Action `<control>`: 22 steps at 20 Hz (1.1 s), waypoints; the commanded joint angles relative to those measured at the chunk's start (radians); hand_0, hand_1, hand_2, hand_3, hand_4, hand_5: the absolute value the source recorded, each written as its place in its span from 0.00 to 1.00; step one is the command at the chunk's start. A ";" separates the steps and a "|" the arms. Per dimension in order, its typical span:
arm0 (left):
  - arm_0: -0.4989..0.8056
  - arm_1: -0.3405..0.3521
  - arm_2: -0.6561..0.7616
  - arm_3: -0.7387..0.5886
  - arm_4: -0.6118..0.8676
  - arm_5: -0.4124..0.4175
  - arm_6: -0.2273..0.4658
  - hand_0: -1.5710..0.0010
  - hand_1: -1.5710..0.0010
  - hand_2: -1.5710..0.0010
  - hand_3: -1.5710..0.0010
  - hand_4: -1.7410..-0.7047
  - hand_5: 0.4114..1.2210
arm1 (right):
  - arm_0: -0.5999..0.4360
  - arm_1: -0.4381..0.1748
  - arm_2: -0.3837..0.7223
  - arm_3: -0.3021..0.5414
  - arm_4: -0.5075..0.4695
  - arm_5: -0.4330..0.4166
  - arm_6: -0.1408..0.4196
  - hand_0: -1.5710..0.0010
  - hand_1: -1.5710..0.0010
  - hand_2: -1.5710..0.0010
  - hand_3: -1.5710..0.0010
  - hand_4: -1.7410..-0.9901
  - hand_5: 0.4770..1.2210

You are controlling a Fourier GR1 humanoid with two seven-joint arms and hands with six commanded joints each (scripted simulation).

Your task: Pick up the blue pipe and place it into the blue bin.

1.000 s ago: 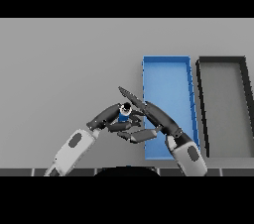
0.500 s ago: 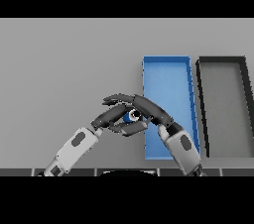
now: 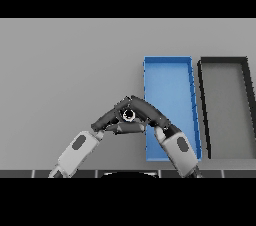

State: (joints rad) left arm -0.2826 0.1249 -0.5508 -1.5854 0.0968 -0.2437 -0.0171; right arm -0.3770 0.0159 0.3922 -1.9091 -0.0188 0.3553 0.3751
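Pipe location: I see the blue pipe (image 3: 128,115) only as a small round opening with a pale rim, pinned between my two hands just beside the near left wall of the blue bin (image 3: 168,77). I judge it is off the table, but I can't confirm that from this view.
Left hand: my left hand (image 3: 111,118) comes in from the lower left, fingers stretched up to the pipe and pressed against it; I can't tell whether they curl round it.
Right hand: my right hand (image 3: 149,112) reaches over from the bin side, fingers and thumb round the pipe. That looks like a curled grip, not a flat press.
Risk: the pipe looks wrapped by my right hand, with my left pressed against it. If one arm leads the other while I carry it right, I expect it to slip out and drop short of the bin, or catch the left wall.
Pipe axis: the open end faces up toward my camera, so I judge the long axis is roughly upright, end-on to me.
Other bin: a black bin (image 3: 226,105) sits just right of the blue one; overshooting would land the pipe there.
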 commanded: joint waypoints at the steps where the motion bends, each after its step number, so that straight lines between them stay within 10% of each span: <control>1: -0.001 0.000 -0.006 0.004 -0.010 0.001 -0.005 0.06 0.07 0.06 0.65 0.01 0.99 | 0.014 -0.004 0.009 -0.013 0.013 0.007 -0.008 0.06 0.06 0.06 0.08 0.37 0.82; 4: -0.019 0.013 -0.002 0.008 -0.017 -0.010 -0.013 0.05 0.14 0.03 0.68 0.01 1.00 | 0.025 0.012 0.001 -0.020 -0.029 0.009 0.035 0.03 0.03 0.03 0.04 0.36 0.91; 6: -0.024 0.020 -0.003 0.011 -0.032 -0.028 -0.027 0.10 0.24 0.21 0.67 0.19 1.00 | 0.020 0.016 -0.010 -0.017 -0.043 0.012 0.047 0.02 0.02 0.02 0.03 0.35 0.94; 10: -0.026 0.039 0.008 0.025 -0.044 -0.118 -0.048 0.60 0.67 0.67 0.86 0.54 0.99 | 0.031 0.022 0.002 -0.033 -0.005 0.015 0.041 0.01 0.01 0.01 0.01 0.35 0.98; 16: -0.019 0.023 0.023 0.032 -0.135 -0.106 -0.025 0.90 0.91 0.91 0.96 0.83 0.53 | 0.049 0.051 0.007 -0.043 0.000 0.016 0.029 0.00 0.00 0.00 0.00 0.34 0.99; 22: -0.010 0.011 0.035 0.040 -0.121 -0.087 -0.002 0.97 0.98 0.98 0.99 0.87 0.28 | 0.039 0.061 -0.007 -0.039 0.015 0.005 0.025 0.00 0.00 0.00 0.00 0.34 1.00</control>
State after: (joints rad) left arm -0.2930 0.1358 -0.5156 -1.5457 -0.0248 -0.3299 -0.0179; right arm -0.3385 0.0768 0.3850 -1.9477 -0.0042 0.3611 0.3988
